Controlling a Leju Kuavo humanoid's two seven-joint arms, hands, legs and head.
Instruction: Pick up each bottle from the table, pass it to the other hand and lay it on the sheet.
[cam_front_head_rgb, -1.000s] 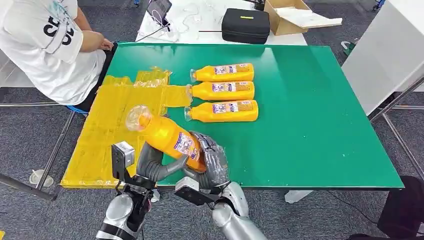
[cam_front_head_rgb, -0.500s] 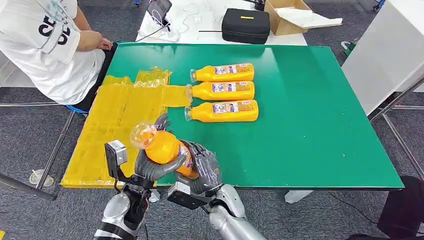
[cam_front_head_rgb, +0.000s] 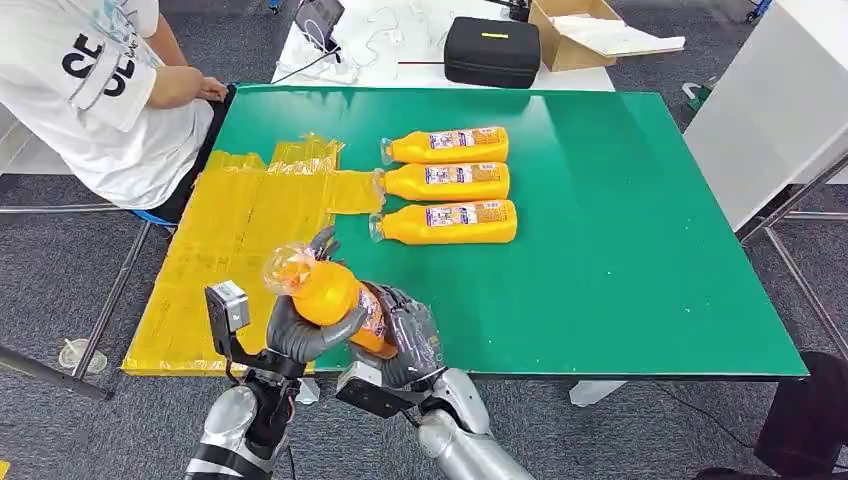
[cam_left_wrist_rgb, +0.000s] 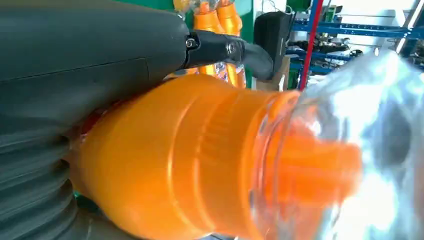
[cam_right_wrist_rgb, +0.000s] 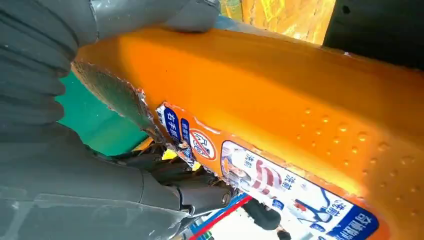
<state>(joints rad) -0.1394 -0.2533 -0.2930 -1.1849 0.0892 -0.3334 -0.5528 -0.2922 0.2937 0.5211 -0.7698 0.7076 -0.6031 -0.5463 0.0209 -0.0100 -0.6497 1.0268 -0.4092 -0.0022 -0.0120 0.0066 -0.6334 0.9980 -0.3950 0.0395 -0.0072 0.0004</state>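
Holding the bottle (cam_front_head_rgb: 328, 291) over the table's near edge, both hands are wrapped around it: your left hand (cam_front_head_rgb: 300, 325) clasps the upper body just below the clear cap, your right hand (cam_front_head_rgb: 405, 335) grips the labelled lower end. This looks like the hand-over, so make sure the left grip is firm before you loosen the right fingers, or the bottle may tip cap-first. Just beyond, to the left, lies the yellow sheet (cam_front_head_rgb: 235, 240); lay the bottle flat there. Farther off, three bottles (cam_front_head_rgb: 446, 183) lie side by side on the green table (cam_front_head_rgb: 620, 240).
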